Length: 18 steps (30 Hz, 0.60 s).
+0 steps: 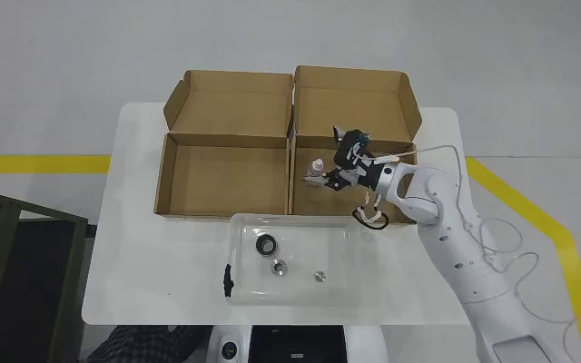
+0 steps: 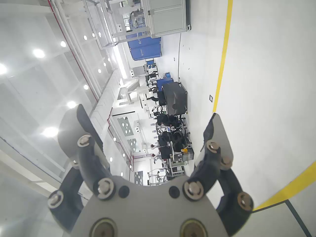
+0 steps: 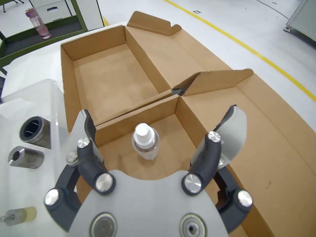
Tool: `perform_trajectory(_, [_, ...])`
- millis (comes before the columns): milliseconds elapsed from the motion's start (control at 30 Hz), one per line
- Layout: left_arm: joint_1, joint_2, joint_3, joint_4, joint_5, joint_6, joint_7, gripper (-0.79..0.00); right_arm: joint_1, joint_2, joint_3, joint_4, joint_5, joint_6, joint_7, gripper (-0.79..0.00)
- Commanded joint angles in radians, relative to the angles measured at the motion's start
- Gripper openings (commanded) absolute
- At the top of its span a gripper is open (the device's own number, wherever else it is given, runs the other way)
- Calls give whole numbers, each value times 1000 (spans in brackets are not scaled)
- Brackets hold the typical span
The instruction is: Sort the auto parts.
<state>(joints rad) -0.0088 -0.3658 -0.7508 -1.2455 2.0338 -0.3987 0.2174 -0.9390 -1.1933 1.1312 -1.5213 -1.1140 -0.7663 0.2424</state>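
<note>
Cardboard box (image 3: pixel 138 118) holds one upright bottle (image 3: pixel 145 144); right gripper (image 3: pixel 160 113) nearby spread wide, empty.

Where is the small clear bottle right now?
In the top view, the bottle stands upright in the right-hand cardboard box, near the wall beside the left box, just ahead of the open right gripper.

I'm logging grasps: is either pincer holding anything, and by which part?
Nothing is held. The right pincer is open; the small bottle stands free in the cardboard box, untouched. The left pincer is open and empty.
</note>
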Motion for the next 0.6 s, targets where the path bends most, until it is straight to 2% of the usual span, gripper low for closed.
perform_trajectory(0, [0,0,0,0,0,0,0,0,-24,5,7,-59,15,-22,24,0])
perform_trajectory(367, [0,0,0,0,0,0,0,0,-173,38,39,-317,116,-105,204,0])
perform_trajectory(567, [0,0,0,0,0,0,0,0,-267,61,72,-425,110,-144,305,0])
